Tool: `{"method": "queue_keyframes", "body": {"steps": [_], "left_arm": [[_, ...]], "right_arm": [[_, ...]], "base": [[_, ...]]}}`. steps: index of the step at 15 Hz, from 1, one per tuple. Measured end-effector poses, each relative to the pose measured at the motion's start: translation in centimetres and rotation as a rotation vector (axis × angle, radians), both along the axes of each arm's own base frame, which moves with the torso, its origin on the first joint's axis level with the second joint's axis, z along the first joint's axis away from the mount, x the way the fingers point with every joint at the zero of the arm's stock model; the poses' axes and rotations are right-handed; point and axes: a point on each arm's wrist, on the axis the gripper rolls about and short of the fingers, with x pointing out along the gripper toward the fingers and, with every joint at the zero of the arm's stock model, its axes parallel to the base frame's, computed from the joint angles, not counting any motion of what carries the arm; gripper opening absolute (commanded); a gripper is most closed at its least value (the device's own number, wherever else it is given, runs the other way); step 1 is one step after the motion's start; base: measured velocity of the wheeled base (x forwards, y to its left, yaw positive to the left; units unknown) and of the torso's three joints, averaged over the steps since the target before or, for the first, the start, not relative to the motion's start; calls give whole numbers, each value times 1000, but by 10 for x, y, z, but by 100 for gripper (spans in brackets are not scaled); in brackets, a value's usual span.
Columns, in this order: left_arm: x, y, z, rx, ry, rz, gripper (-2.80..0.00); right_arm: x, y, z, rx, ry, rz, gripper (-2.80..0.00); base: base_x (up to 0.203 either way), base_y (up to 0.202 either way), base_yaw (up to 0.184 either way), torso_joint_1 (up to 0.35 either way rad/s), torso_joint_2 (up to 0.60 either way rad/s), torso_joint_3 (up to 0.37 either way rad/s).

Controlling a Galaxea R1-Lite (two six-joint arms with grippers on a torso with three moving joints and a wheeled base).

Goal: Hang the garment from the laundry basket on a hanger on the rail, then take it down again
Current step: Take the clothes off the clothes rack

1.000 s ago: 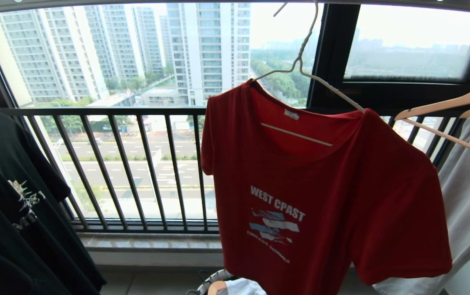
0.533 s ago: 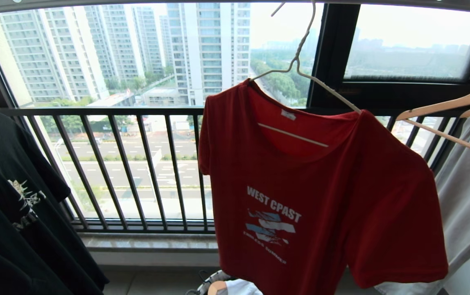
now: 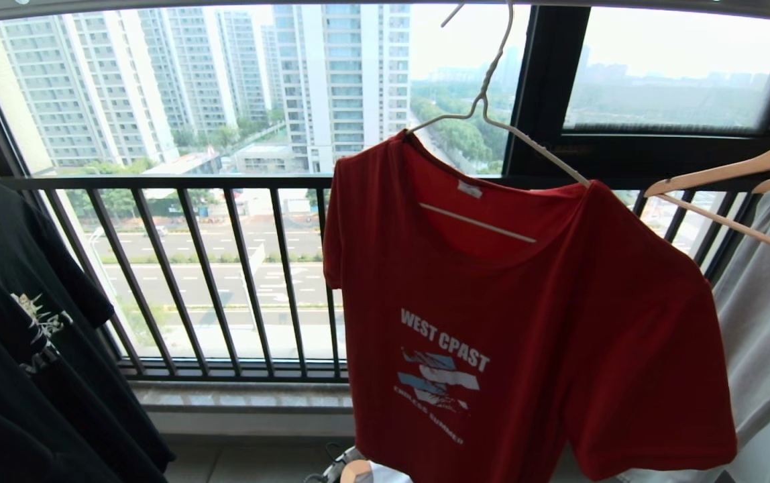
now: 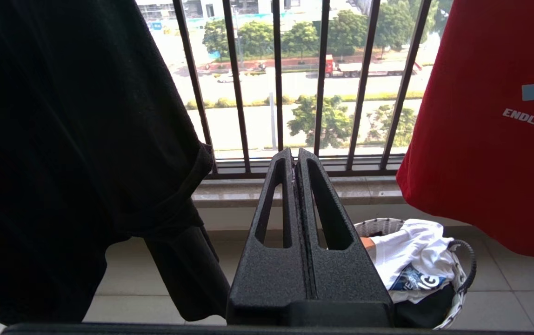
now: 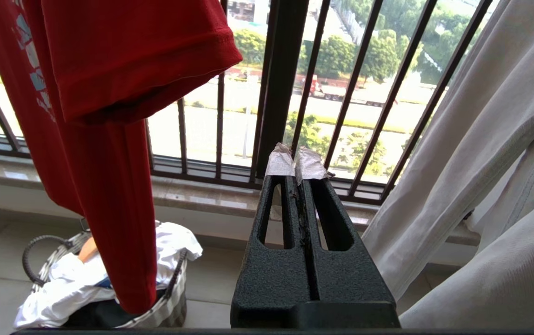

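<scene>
Both our grippers are closed on nothing: left gripper [image 4: 296,158] and right gripper [image 5: 298,160] sit low, short of the clothes.
We judge hanging done: the garment [image 3: 492,322] drapes the hanger [image 3: 492,121], hooked at the rail [image 3: 626,5], between black T-shirt [image 3: 16,322] and grey garment [image 3: 767,302]. Taking it down remains; the laundry basket [image 5: 169,298] sits beneath.

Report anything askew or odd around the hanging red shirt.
The white wire hanger tilts, its left end higher, so the red T-shirt hangs lopsided, its right shoulder drooping. Its lettering oddly reads "WEST CPAST".
</scene>
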Motion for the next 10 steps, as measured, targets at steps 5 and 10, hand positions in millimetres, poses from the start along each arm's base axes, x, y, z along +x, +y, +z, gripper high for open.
{"method": "queue_keyframes", "body": {"steps": [5, 10], "left_arm": [[0, 0, 0, 0, 0, 0, -280], [0, 0, 0, -1, 0, 0, -280]], "right_arm": [[0, 0, 0, 70, -2, -5, -280], [0, 0, 0, 64, 0, -5, -280]], "base": [[0, 0, 0, 0, 0, 0], [0, 0, 0, 0, 0, 0]]}}
